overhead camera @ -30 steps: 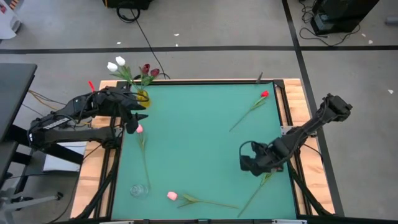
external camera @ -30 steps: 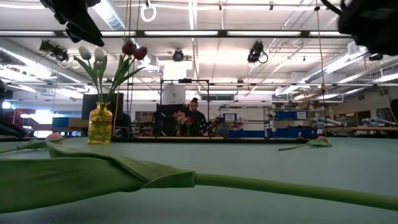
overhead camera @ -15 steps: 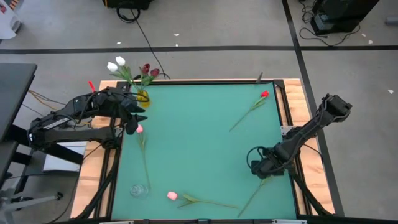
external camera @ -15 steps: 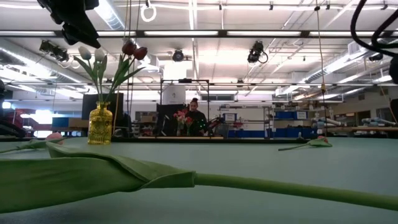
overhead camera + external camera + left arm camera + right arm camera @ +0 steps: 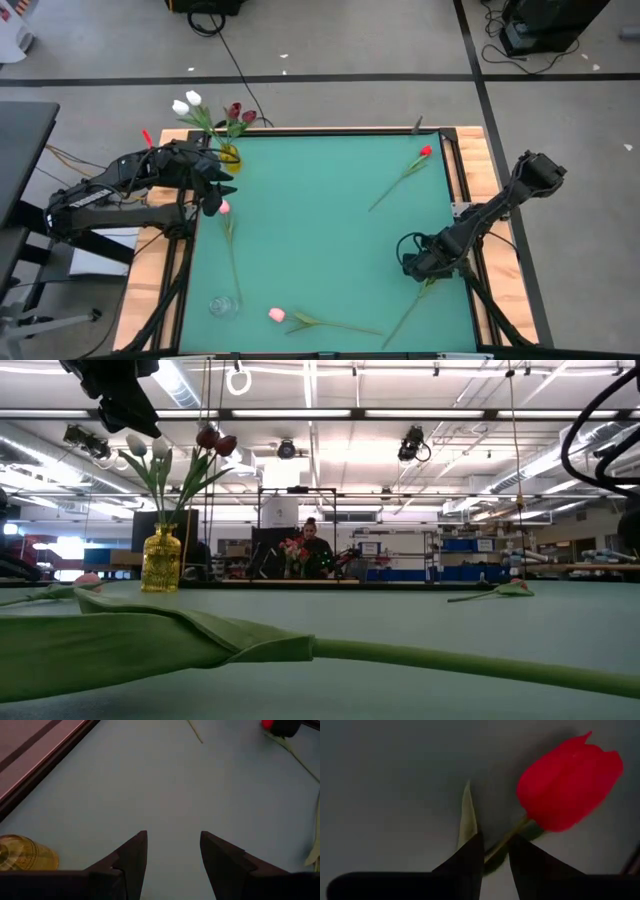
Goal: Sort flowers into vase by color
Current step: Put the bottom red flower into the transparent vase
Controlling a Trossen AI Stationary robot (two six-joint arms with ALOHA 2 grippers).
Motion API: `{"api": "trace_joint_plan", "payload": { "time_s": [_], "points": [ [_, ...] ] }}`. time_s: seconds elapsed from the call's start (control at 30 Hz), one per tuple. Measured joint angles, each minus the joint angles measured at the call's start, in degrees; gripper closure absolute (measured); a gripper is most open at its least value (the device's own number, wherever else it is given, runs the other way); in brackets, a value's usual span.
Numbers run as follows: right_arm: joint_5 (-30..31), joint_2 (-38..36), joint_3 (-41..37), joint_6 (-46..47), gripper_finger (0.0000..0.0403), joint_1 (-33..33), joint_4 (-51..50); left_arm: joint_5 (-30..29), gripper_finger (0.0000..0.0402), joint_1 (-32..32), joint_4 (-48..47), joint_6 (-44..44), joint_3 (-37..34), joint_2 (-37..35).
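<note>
A yellow vase at the far left corner holds white tulips and maroon tulips. My left gripper hovers open beside it, over a pink tulip that lies on the mat. A second pink tulip lies near the near edge, and a red tulip lies toward the far right. My right gripper is low at the right side, part open around another red tulip. That tulip's stem runs toward the near edge. My right gripper has the red tulip's stem just below the head between its two fingers, with a green leaf beside them. The fingers come from above and lie across the stem. The flower lies flat on the mat.
A small clear glass vase stands near the near left corner. The middle of the green mat is bare. Wooden rails frame the table. In the low view a person stands far behind the table.
My right gripper has moved toward the table's right edge and a little nearer, settling over the red tulip there. It has slid out of the low view. The left arm and the flowers have stayed put.
</note>
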Motion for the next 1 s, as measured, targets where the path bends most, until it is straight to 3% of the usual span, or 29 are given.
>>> {"api": "trace_joint_plan", "payload": {
  "time_s": [0.17,0.33,0.47,0.63,0.77,0.87,1.0],
  "points": [
    [0.7,-0.2,-1.3,-1.8,0.0326,-0.2,0.9,0.0,0.0215,0.0,0.0,0.0,0.0,0.0],
    [1.1,-0.2,-1.7,-3.4,0.0387,-0.2,1.4,-0.1,0.0215,0.0,0.0,-0.2,0.0,0.0],
    [4.0,0.1,-0.1,-3.7,0.0386,-0.5,1.1,-0.1,0.0215,0.0,0.0,-1.3,0.0,0.0],
    [14.4,0.1,4.8,-5.9,0.0395,-2.9,1.3,-0.1,0.0214,0.0,1.2,-1.7,0.0,0.0],
    [30.7,0.1,9.9,-12.8,0.0395,-5.4,2.0,-0.1,0.0214,0.0,5.9,-2.3,0.0,0.0],
    [41.2,0.1,13.8,-22.8,0.0395,-7.3,3.1,-0.1,0.0214,0.0,11.8,-7.3,0.0,0.4],
    [48.4,0.1,18.9,-41.6,0.0396,-11.0,5.5,0.3,0.0214,-0.1,18.9,-11.8,0.0,1.3]
  ]
}}
